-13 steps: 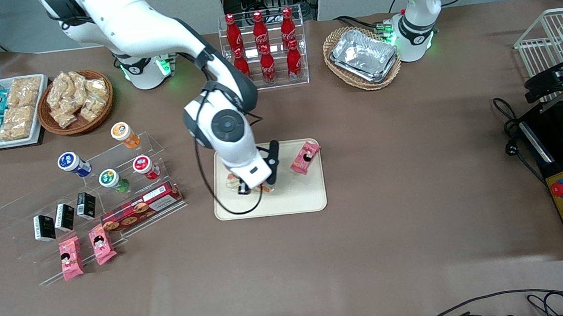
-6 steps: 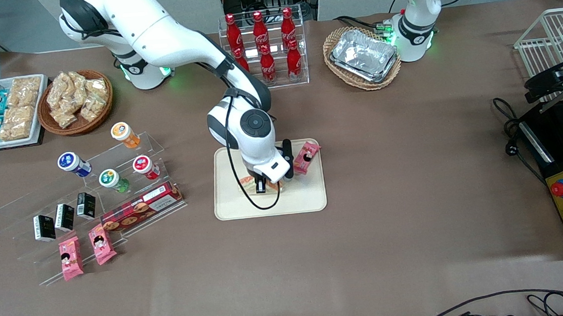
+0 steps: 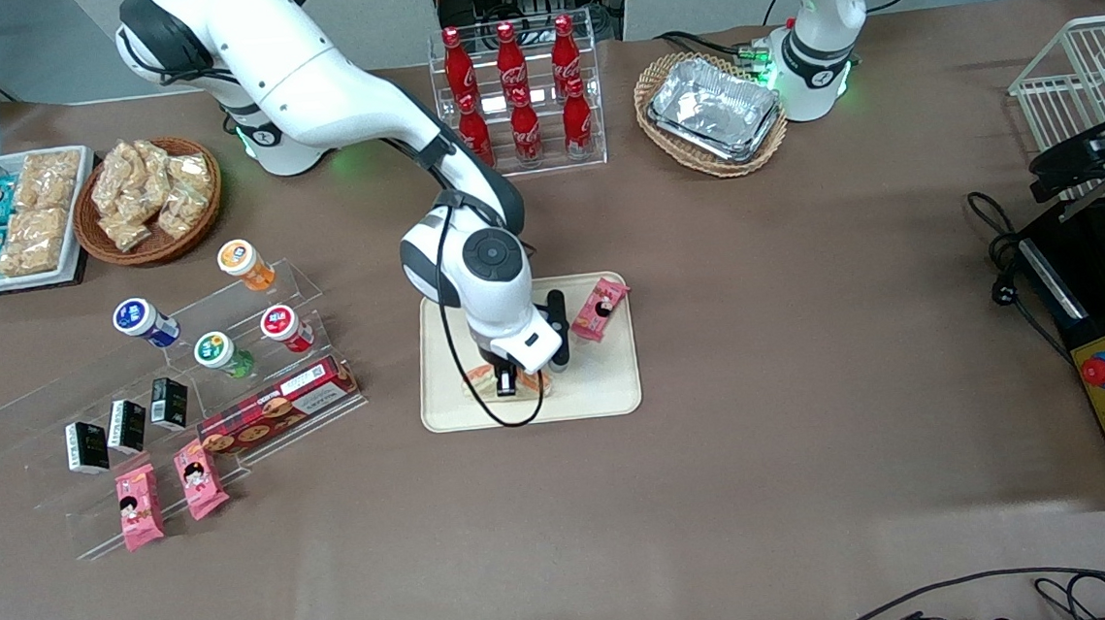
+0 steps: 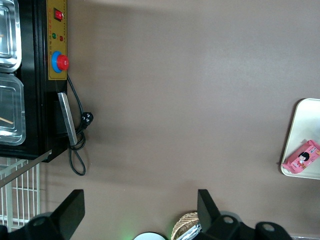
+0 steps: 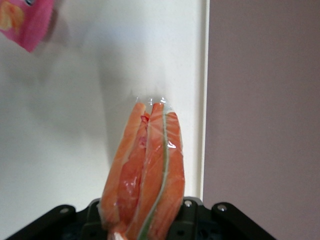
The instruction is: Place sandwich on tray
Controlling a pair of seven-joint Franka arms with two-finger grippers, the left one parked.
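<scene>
The sandwich [image 3: 497, 383], a clear-wrapped wedge with orange and green layers, sits low over the cream tray [image 3: 606, 384], near the tray's edge closest to the front camera. My right gripper [image 3: 509, 379] is shut on the sandwich from above. In the right wrist view the sandwich [image 5: 146, 170] sticks out from between the jaws of the gripper [image 5: 142, 222] over the tray [image 5: 75, 100], close to its rim. The fingers are visible beside the wrap.
A pink snack packet [image 3: 599, 310] lies on the tray, farther from the front camera than the sandwich. Acrylic steps with cans, boxes and pink packets [image 3: 183, 375] stand toward the working arm's end. A rack of cola bottles [image 3: 518, 94] stands farther back.
The gripper has brought the sandwich lower over nearly the same spot on the tray.
</scene>
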